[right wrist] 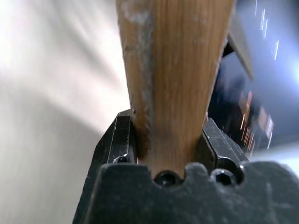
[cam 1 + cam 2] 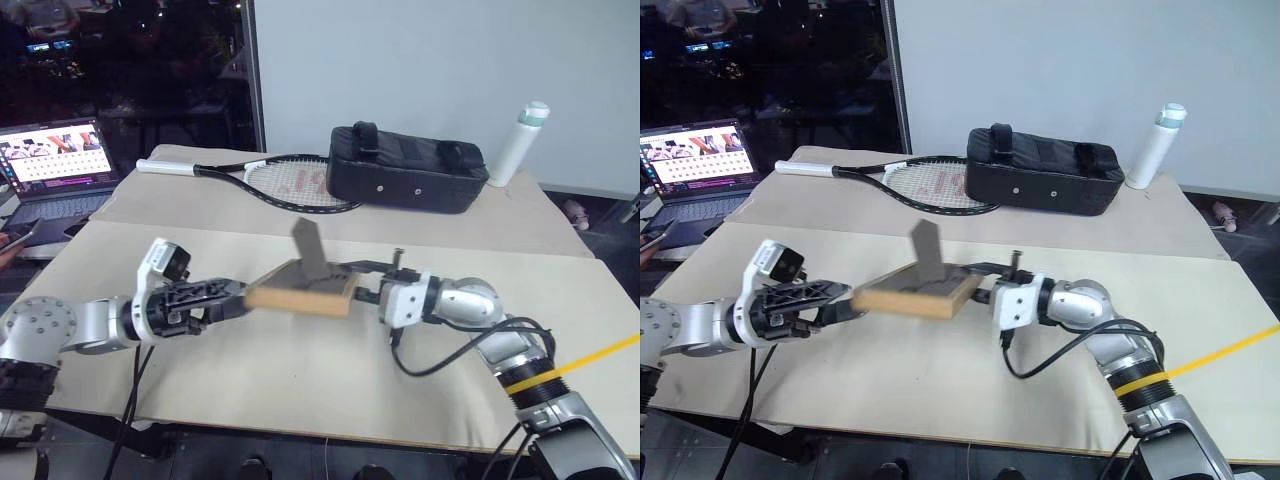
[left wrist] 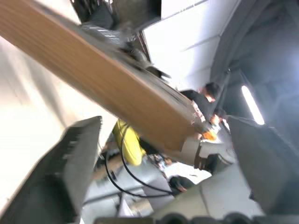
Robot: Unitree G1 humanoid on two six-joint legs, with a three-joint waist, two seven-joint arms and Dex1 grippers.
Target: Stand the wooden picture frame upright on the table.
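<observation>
We watch from head height, both eyes looking forward and down over the counter; each wrist camera peers close along its fingers at the wooden picture frame.

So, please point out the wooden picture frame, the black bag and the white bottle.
wooden picture frame point(image 2: 300, 297): left eye view, on its light-wood near edge.
black bag point(image 2: 405, 185): left eye view, on its front side wall.
white bottle point(image 2: 518, 148): left eye view, on the middle of its body.

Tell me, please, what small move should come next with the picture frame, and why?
Probably tilt the wooden picture frame upright with the right gripper: its jaws clamp one edge, the left gripper stands open off the other, and the fold-out stand already sticks up.
</observation>
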